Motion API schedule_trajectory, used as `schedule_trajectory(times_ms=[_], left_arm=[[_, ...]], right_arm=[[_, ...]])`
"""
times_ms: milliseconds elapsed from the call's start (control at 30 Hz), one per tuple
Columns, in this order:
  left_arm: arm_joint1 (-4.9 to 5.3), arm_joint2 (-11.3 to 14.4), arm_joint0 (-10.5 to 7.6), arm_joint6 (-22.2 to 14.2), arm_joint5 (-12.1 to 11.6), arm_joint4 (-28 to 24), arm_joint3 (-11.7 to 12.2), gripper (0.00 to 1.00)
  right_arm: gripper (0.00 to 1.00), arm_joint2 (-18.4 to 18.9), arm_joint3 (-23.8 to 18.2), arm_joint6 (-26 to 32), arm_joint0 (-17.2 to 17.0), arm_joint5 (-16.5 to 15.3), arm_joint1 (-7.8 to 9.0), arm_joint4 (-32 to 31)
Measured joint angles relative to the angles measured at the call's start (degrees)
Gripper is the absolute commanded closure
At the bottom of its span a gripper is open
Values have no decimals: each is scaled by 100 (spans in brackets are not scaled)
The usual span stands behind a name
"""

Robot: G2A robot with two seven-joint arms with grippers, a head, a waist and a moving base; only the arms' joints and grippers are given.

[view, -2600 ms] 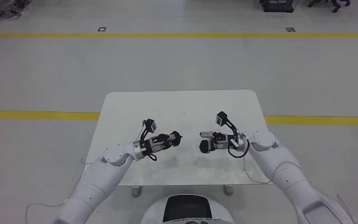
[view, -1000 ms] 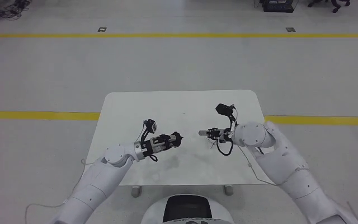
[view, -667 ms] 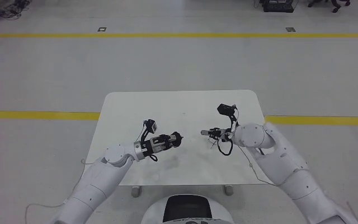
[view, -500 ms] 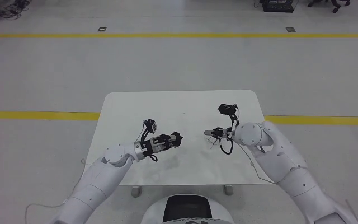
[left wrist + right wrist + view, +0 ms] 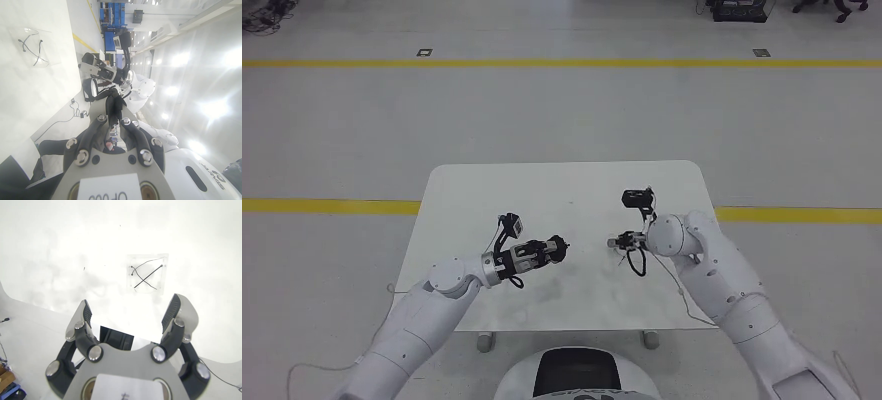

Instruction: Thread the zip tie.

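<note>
My left gripper [image 5: 560, 245] hovers over the middle of the white table [image 5: 492, 190], its fingers [image 5: 98, 106] shut on a black zip tie [image 5: 114, 93] that sticks out past the tips. Facing it a short gap away is my right gripper [image 5: 613, 241], open with nothing between its ribbed pads [image 5: 87, 311]. From its own wrist camera the right gripper [image 5: 128, 313] looks down on the table. It is also visible beyond the left gripper [image 5: 85, 63]. More black zip ties [image 5: 145, 275] lie crossed in a clear tray.
The clear tray [image 5: 164, 275] of spare zip ties [image 5: 31, 47] rests on the table beyond the grippers. The table's rounded edge [image 5: 80, 89] drops to the floor, where cables lie. Open tabletop [image 5: 56, 256] surrounds the tray.
The right arm has swung its elbow in and turned its wrist, so its gripper has come down from beside the left gripper and now points down at the table. The left arm has kept still.
</note>
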Motion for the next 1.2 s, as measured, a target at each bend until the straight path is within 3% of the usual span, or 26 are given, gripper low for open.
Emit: schedule_trajectory(times_ms=[133, 467, 633, 933, 1200], left_arm=[[0, 0, 0, 0, 0, 0, 0, 100], [0, 0, 0, 0, 0, 0, 0, 100], [0, 0, 0, 0, 0, 0, 0, 100], [0, 0, 0, 0, 0, 0, 0, 100], [0, 0, 0, 0, 0, 0, 0, 100]], right_arm=[[0, 103, 88, 157, -56, 0, -242, -290], [0, 61, 90, 65, -97, -19, -248, -317], [0, -7, 185, 129, -62, 1, -336, -772], [0, 115, 455, 706, 99, 0, -833, -1735], [0, 769, 813, 1043, 66, 0, -1502, -2518]])
